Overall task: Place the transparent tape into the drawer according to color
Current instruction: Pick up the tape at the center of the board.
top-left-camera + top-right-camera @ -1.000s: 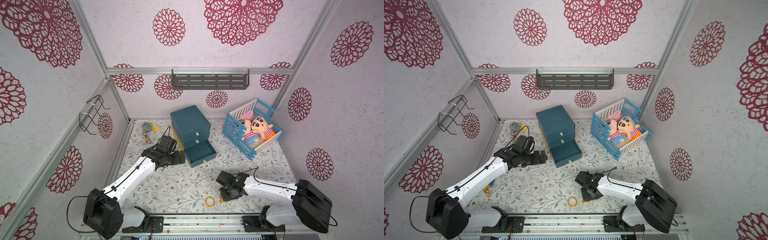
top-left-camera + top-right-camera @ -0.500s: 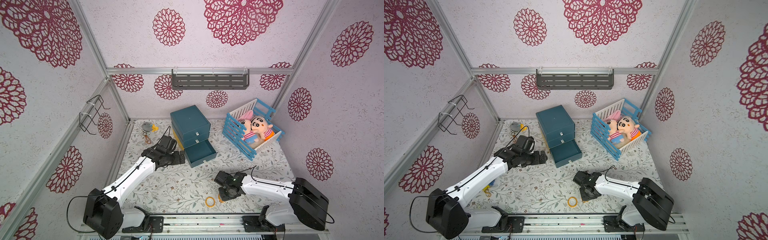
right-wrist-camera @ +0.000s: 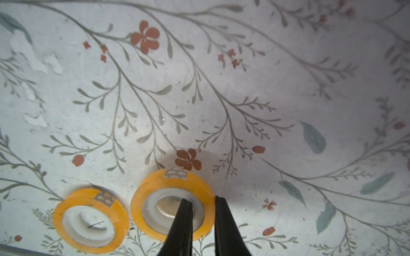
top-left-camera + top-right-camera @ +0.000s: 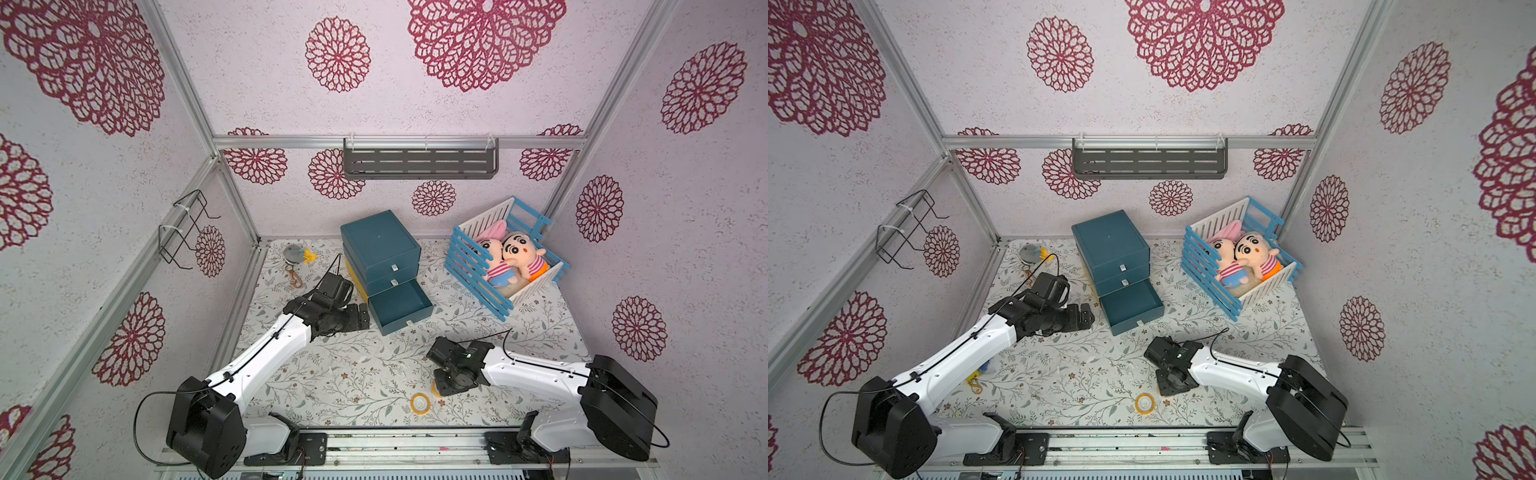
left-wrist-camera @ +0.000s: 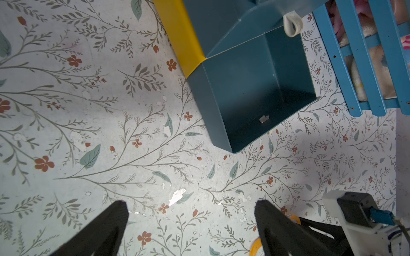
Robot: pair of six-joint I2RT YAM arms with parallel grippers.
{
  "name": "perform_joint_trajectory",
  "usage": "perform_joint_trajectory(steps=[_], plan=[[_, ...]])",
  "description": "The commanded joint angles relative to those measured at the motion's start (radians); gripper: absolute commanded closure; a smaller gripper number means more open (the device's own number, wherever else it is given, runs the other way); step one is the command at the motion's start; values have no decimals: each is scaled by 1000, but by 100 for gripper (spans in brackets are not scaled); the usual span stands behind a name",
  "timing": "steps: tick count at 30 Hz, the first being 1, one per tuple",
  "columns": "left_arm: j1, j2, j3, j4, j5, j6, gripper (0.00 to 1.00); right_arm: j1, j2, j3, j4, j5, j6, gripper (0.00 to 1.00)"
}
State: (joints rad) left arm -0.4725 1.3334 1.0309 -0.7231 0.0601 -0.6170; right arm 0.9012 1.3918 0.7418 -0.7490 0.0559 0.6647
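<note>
Right gripper point(image 3: 202, 199): we find it drawn slightly in toward the rolls since a second ago, its jaws narrower and now clamped on one roll's wall, one finger inside the core and one outside.
Held yellow roll point(image 3: 162, 208): lies flat near the front edge of the table point(image 3: 266, 88). It is perhaps still resting on it, but the wrist view is too close to say.
Second yellow roll point(image 3: 91, 221): just beside it, free.
Left gripper point(image 5: 190, 204): jaws wide apart, holding nothing, hovering beside the drawer.
Open drawer point(image 5: 250, 88): the bottom one, pulled out and bare inside.
Task meaning: we judge the grasp made. Lifting and carrying the roll to the drawer comes next.
</note>
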Motion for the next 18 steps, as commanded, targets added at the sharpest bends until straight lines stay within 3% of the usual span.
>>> perform_joint_trajectory(steps=[1, 18], plan=[[-3, -26, 1, -5, -12, 5, 3, -23, -33, 41, 8, 18, -20, 100], [-4, -42, -21, 4, -7, 0, 3, -154, 37, 245, -12, 28, -154, 100]])
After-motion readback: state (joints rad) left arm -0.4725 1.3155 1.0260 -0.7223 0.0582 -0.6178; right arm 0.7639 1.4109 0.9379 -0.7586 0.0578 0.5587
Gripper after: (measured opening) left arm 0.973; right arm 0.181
